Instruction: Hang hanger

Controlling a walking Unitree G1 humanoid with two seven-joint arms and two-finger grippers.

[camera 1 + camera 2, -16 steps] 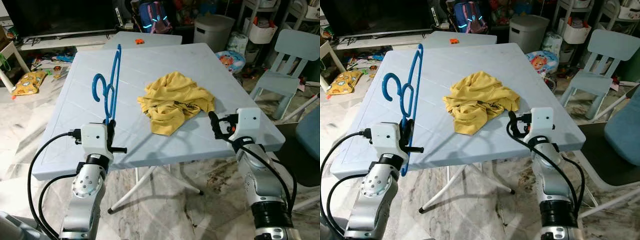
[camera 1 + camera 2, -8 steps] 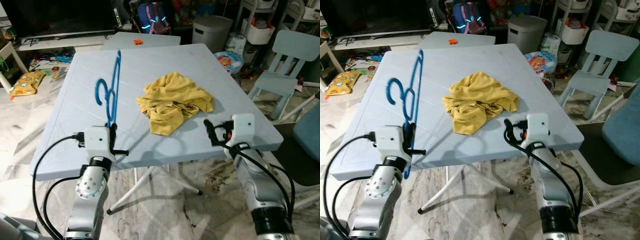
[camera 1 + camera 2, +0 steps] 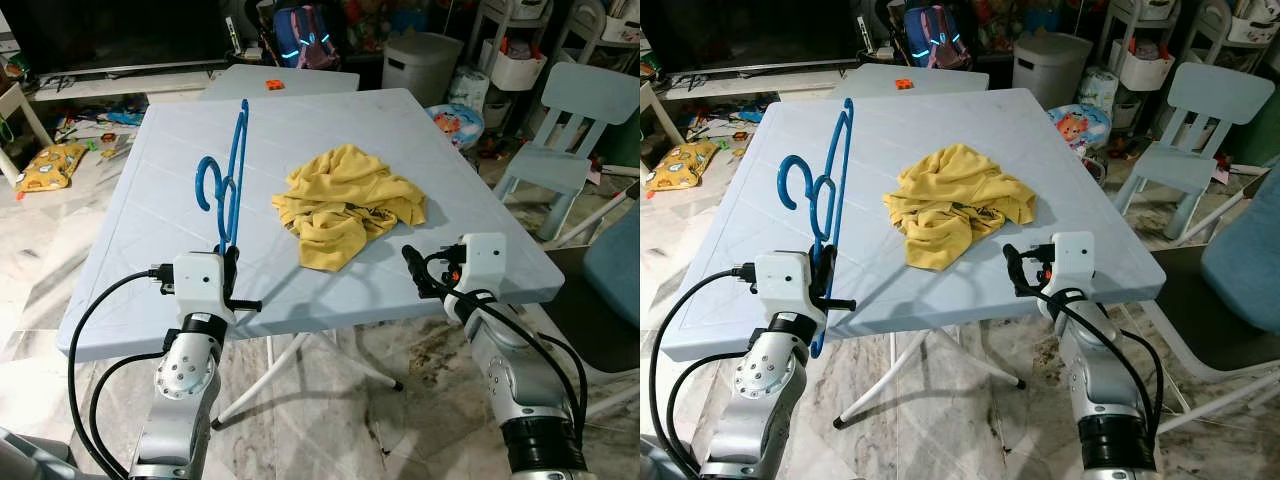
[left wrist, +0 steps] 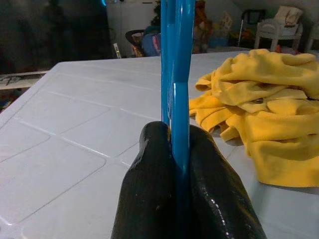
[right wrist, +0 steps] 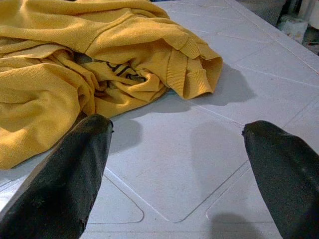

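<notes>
My left gripper (image 4: pixel 174 149) pinches the blue hanger (image 3: pixel 230 170) upright over the worktop (image 3: pixel 150 200); right gripper (image 5: pixel 174 164) jaws spread beside the yellow shirt (image 3: pixel 345 200).

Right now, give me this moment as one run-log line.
left pincer: shut on blue hanger, held upright | right pincer: open over table edge by yellow shirt

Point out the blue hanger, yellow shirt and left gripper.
blue hanger (image 3: pixel 236 150): left eye view, upper shaft.
yellow shirt (image 3: pixel 345 195): left eye view, middle of the pile.
left gripper (image 4: pixel 177 149): left wrist view, between fingertips, clamped on hanger.
</notes>
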